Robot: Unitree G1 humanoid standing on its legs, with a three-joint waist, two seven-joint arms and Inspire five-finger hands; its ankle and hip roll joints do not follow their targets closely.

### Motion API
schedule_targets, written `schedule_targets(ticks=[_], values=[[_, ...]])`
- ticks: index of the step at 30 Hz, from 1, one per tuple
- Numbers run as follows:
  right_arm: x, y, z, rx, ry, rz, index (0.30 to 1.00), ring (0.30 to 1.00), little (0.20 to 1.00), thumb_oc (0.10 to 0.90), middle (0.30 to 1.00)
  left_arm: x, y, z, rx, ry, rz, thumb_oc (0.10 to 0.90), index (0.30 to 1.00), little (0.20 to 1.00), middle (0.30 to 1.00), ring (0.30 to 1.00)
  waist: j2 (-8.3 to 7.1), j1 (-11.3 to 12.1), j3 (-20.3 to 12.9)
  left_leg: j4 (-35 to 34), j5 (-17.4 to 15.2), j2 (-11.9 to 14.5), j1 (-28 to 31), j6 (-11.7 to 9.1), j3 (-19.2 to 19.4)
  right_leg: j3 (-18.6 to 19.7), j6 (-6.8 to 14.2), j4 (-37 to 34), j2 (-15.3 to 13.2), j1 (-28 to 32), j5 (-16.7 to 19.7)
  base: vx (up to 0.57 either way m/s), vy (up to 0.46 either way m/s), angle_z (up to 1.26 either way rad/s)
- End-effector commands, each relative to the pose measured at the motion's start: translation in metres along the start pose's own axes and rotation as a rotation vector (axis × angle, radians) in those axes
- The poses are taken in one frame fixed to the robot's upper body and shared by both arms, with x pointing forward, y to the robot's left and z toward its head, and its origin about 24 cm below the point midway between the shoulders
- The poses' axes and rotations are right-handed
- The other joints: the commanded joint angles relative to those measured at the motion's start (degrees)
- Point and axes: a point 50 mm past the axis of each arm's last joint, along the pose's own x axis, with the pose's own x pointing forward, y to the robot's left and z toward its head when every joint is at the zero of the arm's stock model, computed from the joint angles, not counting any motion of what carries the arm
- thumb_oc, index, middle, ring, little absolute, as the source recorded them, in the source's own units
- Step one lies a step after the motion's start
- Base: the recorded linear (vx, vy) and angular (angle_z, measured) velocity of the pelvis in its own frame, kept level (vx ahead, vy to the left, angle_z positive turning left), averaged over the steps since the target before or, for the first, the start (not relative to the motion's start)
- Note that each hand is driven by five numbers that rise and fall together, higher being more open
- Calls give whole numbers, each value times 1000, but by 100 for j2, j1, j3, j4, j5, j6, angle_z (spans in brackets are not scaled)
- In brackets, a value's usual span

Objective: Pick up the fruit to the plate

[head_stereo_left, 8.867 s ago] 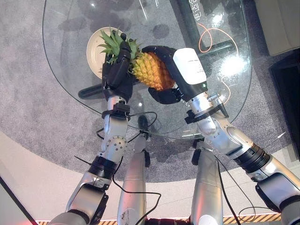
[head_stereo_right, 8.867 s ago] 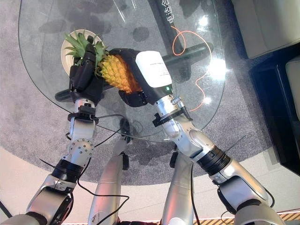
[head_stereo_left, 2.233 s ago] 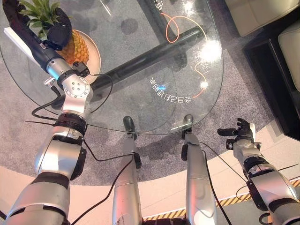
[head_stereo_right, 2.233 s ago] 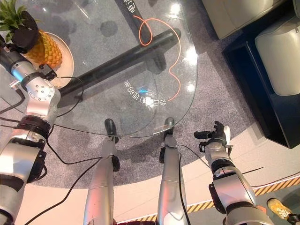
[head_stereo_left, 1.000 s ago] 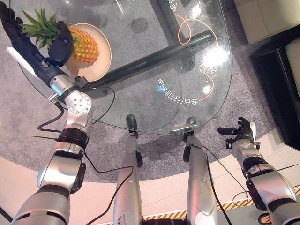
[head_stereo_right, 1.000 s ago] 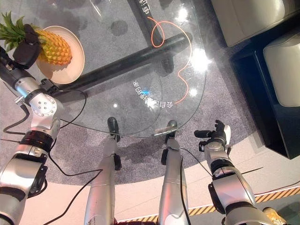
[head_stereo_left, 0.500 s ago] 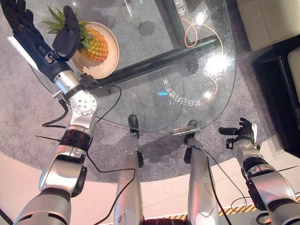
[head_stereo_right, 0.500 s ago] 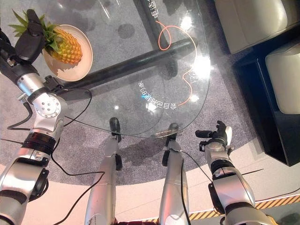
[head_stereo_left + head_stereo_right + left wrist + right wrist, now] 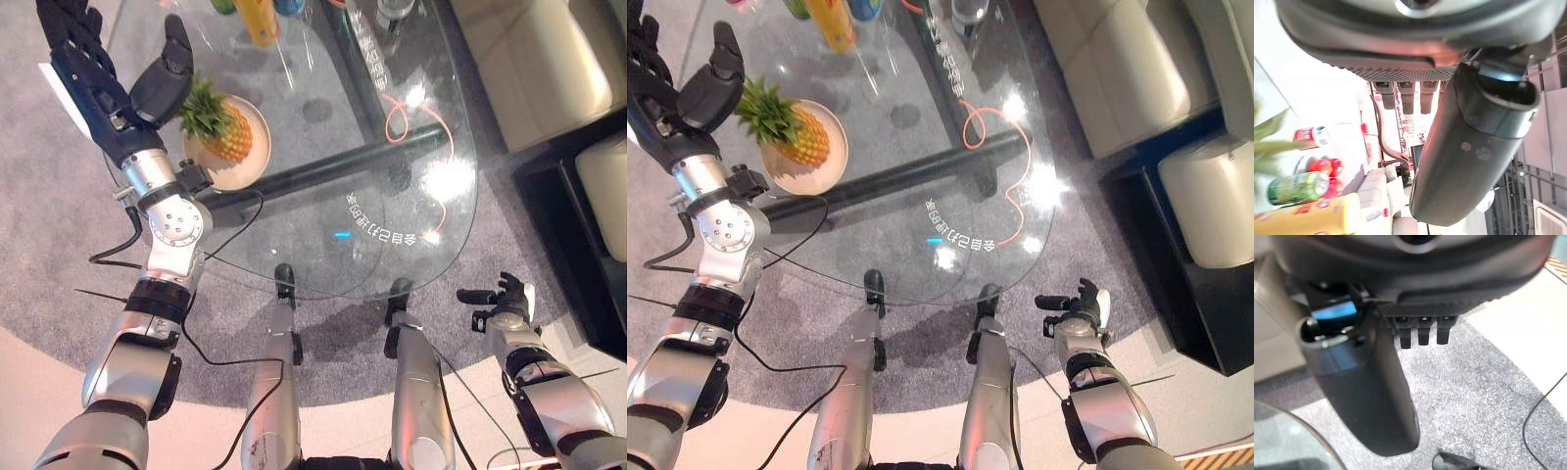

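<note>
A pineapple (image 9: 225,132) stands on the round cream plate (image 9: 221,176) at the left side of the glass table (image 9: 323,201), its green crown pointing up. My left hand (image 9: 110,80) hangs open in the air above and to the left of the plate, apart from the fruit, fingers straight and thumb (image 9: 1469,147) spread. My right hand (image 9: 502,300) is low at the right, off the table's near edge, open and holding nothing. The pineapple (image 9: 794,132) and plate (image 9: 805,179) look the same in the right eye view.
A yellow can (image 9: 257,20) and other drink cans stand at the table's far edge, with a green can (image 9: 1295,188) and red fruit (image 9: 1325,166) nearby. An orange line (image 9: 400,110) loops on the glass. A pale sofa (image 9: 549,59) and a black side table (image 9: 578,206) stand at the right.
My left hand has let go of the pineapple and risen up and away from it. The pineapple stays on the plate. The camera view has shifted; the right hand has let go of the pineapple and moved away, down to the low right.
</note>
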Motion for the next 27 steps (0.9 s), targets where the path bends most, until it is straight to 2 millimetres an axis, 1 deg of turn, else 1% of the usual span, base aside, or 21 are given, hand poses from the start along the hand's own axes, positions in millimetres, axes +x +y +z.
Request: schedule_targets(ticks=[1,2,3,4,6,8,9,10,11,12,14,16,19,23,24,25,26,27], values=[[0,-26,-40,-10,76,-95,900,900,900,800,900,32,15,31,-62,-124,6,800,900,900,900,900,-142,78,-190,239,-853,-244,636,-18,96,-54,81,-896,-53,809,352,135,-2,5],[-3,-31,-55,-23,98,-91,900,900,900,800,900,27,24,23,-43,-76,-8,800,900,900,900,900,-148,76,-321,118,-835,-239,823,-29,115,-62,92,-1017,-64,1019,366,115,1,9],[-5,-33,-64,-31,112,-87,900,900,900,800,900,23,28,19,-24,-48,-15,800,900,900,900,900,-149,75,-400,33,-822,-235,949,-35,126,-70,96,-1101,-63,1159,375,201,1,9],[-10,-39,-85,-51,154,-80,900,900,900,800,900,12,43,3,19,43,-17,800,900,900,900,900,-155,79,-638,-104,-811,-224,1184,-53,144,-90,93,-1245,-67,1438,370,193,4,9],[-18,-42,-109,-76,198,-70,900,900,900,800,900,-5,61,-17,78,170,-13,800,900,900,900,900,-146,63,-859,-279,-785,-216,1496,-63,144,-124,78,-1431,-58,1795,374,183,12,8],[-25,-45,-127,-103,237,-58,900,900,900,800,900,-23,79,-35,106,294,-5,800,900,900,900,900,-142,36,-1048,-384,-777,-212,1745,-62,156,-139,73,-1541,-49,2069,373,162,18,4],[-33,-44,-144,-127,275,-43,900,900,900,800,900,-42,94,-49,138,396,-6,800,900,900,900,900,-142,20,-1232,-429,-796,-206,1919,-44,156,-135,70,-1571,-31,2237,352,196,22,5],[-36,-45,-150,-146,292,-35,900,900,900,800,900,-52,101,-56,153,447,-13,800,900,900,900,900,-142,10,-1312,-434,-804,-202,1999,-40,161,-137,66,-1579,-28,2325,339,243,33,5],[-42,-46,-162,-177,323,-25,900,900,900,800,900,-75,113,-69,202,566,-39,800,900,900,900,900,-140,-2,-1458,-436,-828,-188,2126,-32,173,-130,55,-1582,-15,2456,312,224,31,3],[-47,-47,-171,-200,353,-12,900,900,900,800,900,-95,122,-78,256,645,-51,800,900,900,900,900,-134,-5,-1589,-457,-842,-170,2253,-24,171,-130,52,-1597,3,2582,292,250,34,-1],[-54,-50,-184,-243,404,9,900,900,900,800,900,-134,147,-93,356,865,-64,800,900,900,900,900,-120,-7,-1805,-489,-870,-151,2461,-18,176,-135,41,-1636,31,2793,263,232,28,-5],[-62,-51,-197,-316,448,48,900,900,900,800,900,-171,172,-99,434,1024,-68,800,900,900,900,900,-110,-37,-2054,-551,-886,-101,2672,-24,201,-143,36,-1676,61,3001,223,241,32,-10],[-69,-51,-208,-385,486,97,900,900,900,800,900,-213,199,-100,527,1202,-81,800,900,900,900,900,-96,-84,-2298,-608,-928,-39,2905,-53,239,-165,33,-1751,86,3242,171,167,43,-1],[-75,-51,-217,-443,525,155,900,900,900,800,900,-246,209,-97,601,1310,-187,800,900,900,900,900,-99,-91,-2460,-643,-981,24,3090,-77,292,-210,24,-1811,102,3424,124,99,27,0],[-77,-51,-219,-459,534,171,900,900,900,800,900,-261,215,-94,626,1377,-205,800,900,900,900,900,-94,-93,-2499,-649,-994,41,3141,-86,308,-226,29,-1819,107,3470,105,60,21,1],[-77,-51,-220,-463,537,175,900,900,900,800,900,-263,216,-93,629,1379,-207,800,900,900,900,900,-93,-94,-2503,-649,-998,43,3150,-87,309,-229,30,-1821,109,3479,101,68,31,-1],[-79,-50,-222,-483,551,206,900,900,900,800,900,-283,225,-89,651,1489,-232,800,900,900,900,900,-92,-101,-2547,-649,-1016,63,3198,-95,330,-257,30,-1830,120,3533,72,58,23,0],[-80,-49,-224,-490,560,224,900,900,900,800,900,-297,229,-85,672,1563,-269,800,900,900,900,900,-91,-99,-2571,-649,-1026,76,3223,-99,334,-276,28,-1829,130,3561,51,64,28,-1]])
